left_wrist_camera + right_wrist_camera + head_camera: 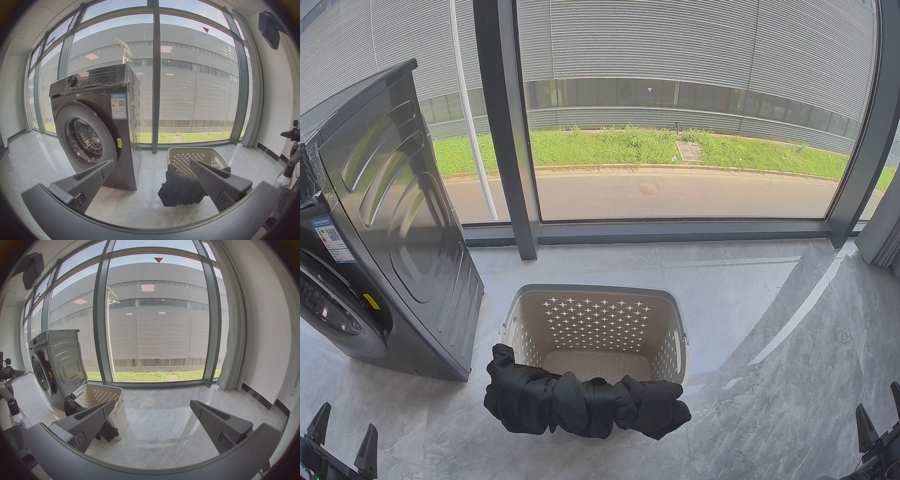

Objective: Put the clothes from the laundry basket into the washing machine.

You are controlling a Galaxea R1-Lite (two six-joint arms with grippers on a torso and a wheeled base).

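The washing machine (394,237) stands at the far left on the floor (787,350), with its round opening facing the near left. I cannot tell if the door is open or closed, and this is the first risk: if glass covers the drum, anything carried there will only hit it and fall. Just right of the machine stands the laundry basket (594,325), a light plastic one. It probably slides or tips easily if something pulls on its rim. The clothes (581,400), a dark bundle, lie across the near rim of the basket, with most of the cloth hanging outside and one end lifted at the left. The inside of the basket looks bare. A pull on one end only can make the rest slip down to the floor, or a fold can catch on the rim and drag the basket along. A long hanging part can also stay outside the drum opening. The left pincer (342,434) and the right pincer (881,409) are both low at the near edge, well apart from the bundle, both spread wide and holding nothing. A shallow pinch on one thin fold may lose the cloth on the way.
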